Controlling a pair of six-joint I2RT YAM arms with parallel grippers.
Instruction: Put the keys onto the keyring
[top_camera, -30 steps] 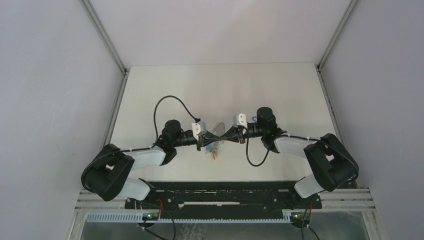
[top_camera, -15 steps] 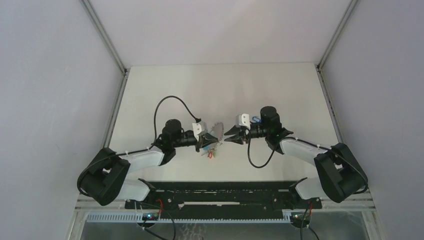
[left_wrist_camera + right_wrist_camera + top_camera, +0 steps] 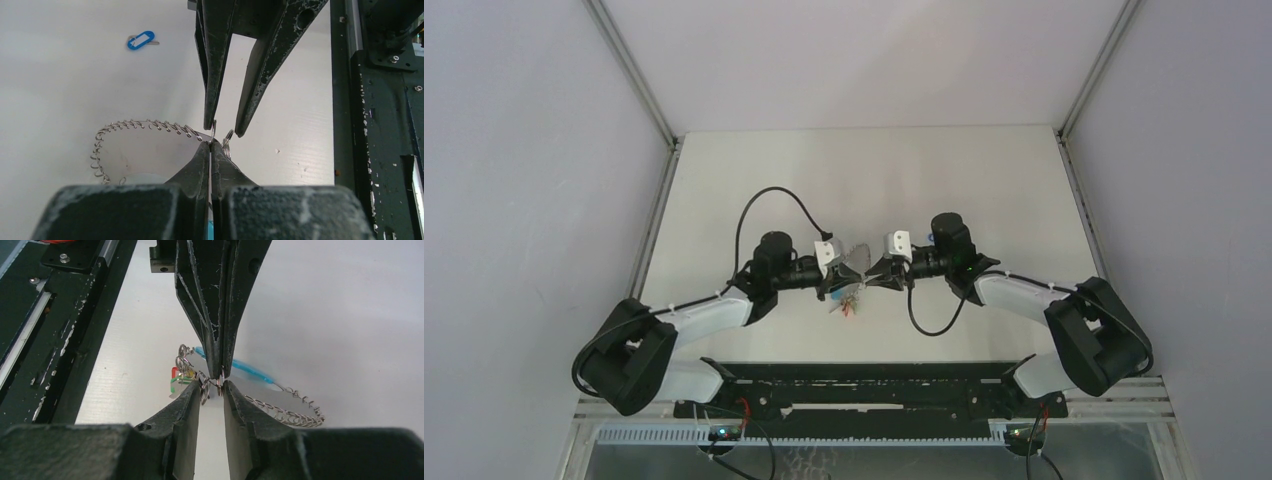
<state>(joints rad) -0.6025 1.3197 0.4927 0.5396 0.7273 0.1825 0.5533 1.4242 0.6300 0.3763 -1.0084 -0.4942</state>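
Left gripper [image 3: 211, 146]: jaws pressed fully together, pinching the wire of the keyring [image 3: 131, 124] at their very tips. The loop hangs off them, lifted above the white table [image 3: 60, 90], with small silver rings strung close along the wire.

Right gripper [image 3: 212, 387]: meets the left tip to tip and nose to nose. Jaws parted a narrow gap, nothing clamped. Two small rings on the wire sit right at its fingertips [image 3: 196, 390]; cannot tell if they touch.

A cyan plastic piece [image 3: 246, 367] and green and red bits [image 3: 176, 381] dangle from the loop beneath the left gripper.

The dark-blue-headed key [image 3: 140, 40] lies flat on the table, well apart from the keyring and from both grippers.
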